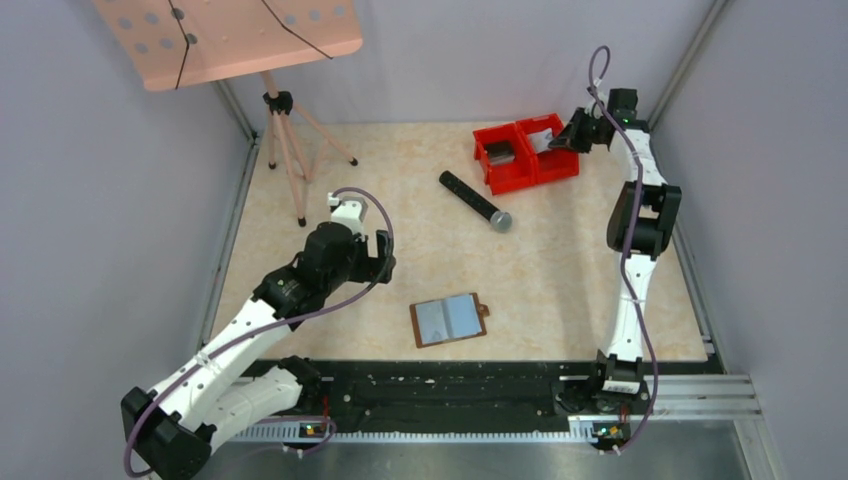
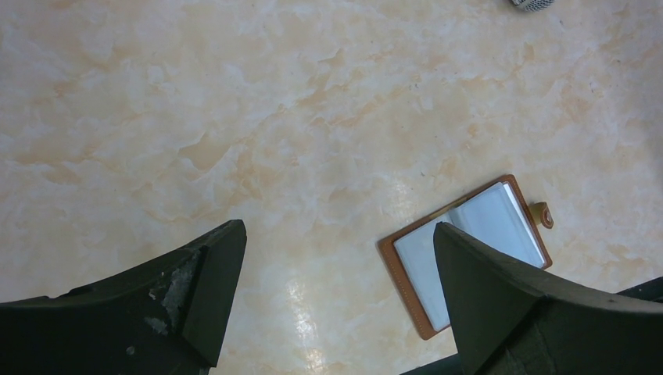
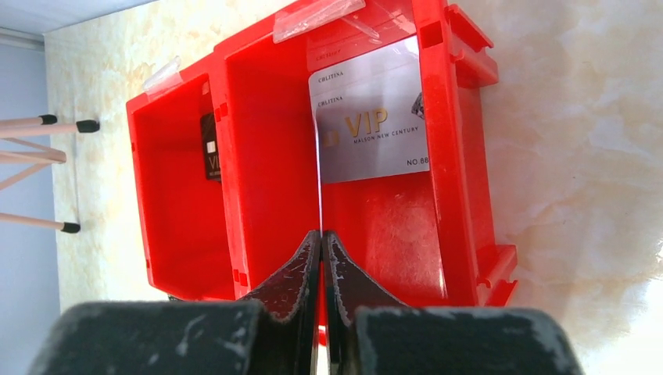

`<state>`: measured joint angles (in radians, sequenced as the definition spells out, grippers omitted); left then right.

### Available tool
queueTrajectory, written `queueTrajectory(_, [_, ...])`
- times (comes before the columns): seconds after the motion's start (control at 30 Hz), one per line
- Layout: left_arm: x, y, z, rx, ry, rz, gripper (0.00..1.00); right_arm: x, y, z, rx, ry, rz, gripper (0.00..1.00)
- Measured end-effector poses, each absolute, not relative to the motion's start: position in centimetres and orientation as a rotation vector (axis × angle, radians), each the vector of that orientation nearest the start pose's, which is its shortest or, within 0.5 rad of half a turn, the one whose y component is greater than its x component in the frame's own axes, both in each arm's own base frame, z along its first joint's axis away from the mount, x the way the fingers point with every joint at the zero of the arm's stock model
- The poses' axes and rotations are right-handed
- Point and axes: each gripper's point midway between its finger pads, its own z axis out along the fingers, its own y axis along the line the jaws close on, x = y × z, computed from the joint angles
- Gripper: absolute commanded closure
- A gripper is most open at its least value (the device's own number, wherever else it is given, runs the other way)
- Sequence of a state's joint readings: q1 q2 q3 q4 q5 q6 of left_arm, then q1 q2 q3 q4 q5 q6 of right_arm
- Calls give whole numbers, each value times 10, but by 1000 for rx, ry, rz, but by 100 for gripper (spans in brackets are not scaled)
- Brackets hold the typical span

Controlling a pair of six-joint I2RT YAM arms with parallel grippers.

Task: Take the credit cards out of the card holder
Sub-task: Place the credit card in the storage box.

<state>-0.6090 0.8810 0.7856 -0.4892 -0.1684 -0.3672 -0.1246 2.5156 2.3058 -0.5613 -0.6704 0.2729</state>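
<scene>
The card holder lies open on the table near the front, brown rim and grey-blue pockets up; it also shows in the left wrist view, partly behind one finger. My left gripper is open and empty, hovering left of it. My right gripper is shut on a thin card, seen edge-on, held over the right compartment of the red twin bins at the back right. Silver VIP cards lie in that compartment; a black card is in the left one.
A black microphone lies between the bins and the card holder; its grey head shows at the top of the left wrist view. A wooden tripod stand with a pink perforated board stands at the back left. Grey walls enclose the table.
</scene>
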Motion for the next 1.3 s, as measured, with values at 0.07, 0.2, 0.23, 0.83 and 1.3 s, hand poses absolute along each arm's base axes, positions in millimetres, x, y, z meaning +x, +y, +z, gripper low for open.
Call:
queueTrajectory(0.07, [245, -154, 182, 167, 2169, -389, 5, 615, 42, 105, 120, 2280, 859, 95])
queueTrajectory(0.2, [245, -158, 182, 176, 2171, -407, 5, 619, 42, 109, 119, 2263, 857, 91])
queueTrajectory(0.23, [246, -158, 182, 175, 2170, -409, 5, 621, 43, 111, 114, 2256, 855, 91])
queueTrajectory(0.83, [245, -168, 183, 165, 2173, -469, 5, 640, 44, 108, 165, 2208, 845, 100])
queueTrajectory(1.3, [244, -171, 182, 153, 2179, -494, 5, 654, 46, 109, 224, 2147, 892, 100])
